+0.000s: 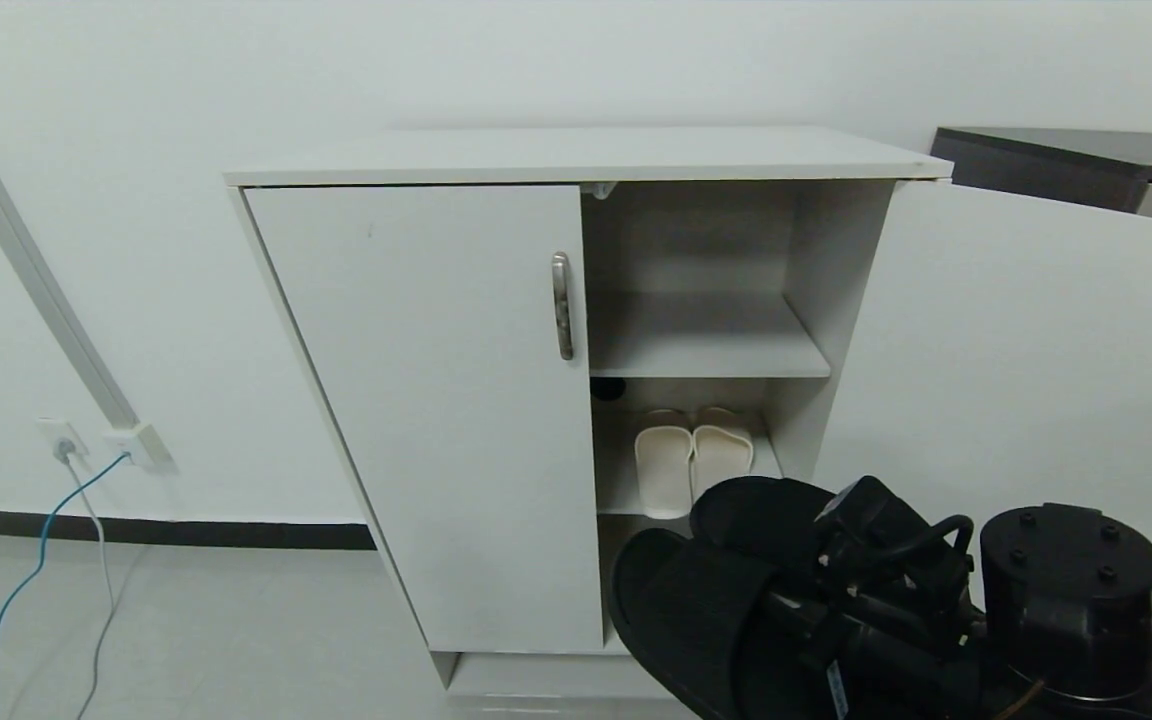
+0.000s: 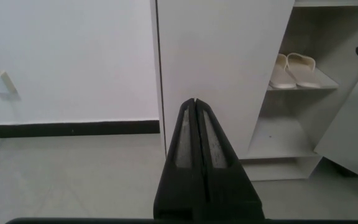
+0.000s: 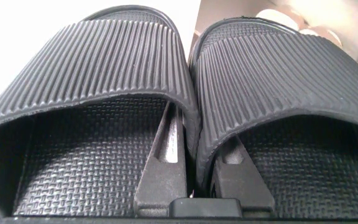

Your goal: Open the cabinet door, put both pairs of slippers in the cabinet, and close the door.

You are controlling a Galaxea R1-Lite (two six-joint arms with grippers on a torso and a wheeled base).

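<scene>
A white cabinet (image 1: 576,160) stands against the wall, its right door (image 1: 1016,360) swung open and its left door (image 1: 436,400) closed. A pair of white slippers (image 1: 692,455) rests on the middle shelf, seen also as white slippers (image 2: 294,68) in the left wrist view. My right gripper (image 3: 194,155) is shut on a pair of black slippers (image 1: 716,590), pinching their two inner walls together, one finger (image 3: 166,155) inside each slipper. It holds them low in front of the open compartment. My left gripper (image 2: 195,134) is shut and empty, facing the closed left door from a distance.
The top shelf (image 1: 706,340) and the bottom shelf (image 2: 278,137) are bare. A metal handle (image 1: 562,305) sits on the left door. A wall socket (image 1: 61,440) with a blue cable (image 1: 26,580) is at the left. A dark desk (image 1: 1076,160) stands behind the open door.
</scene>
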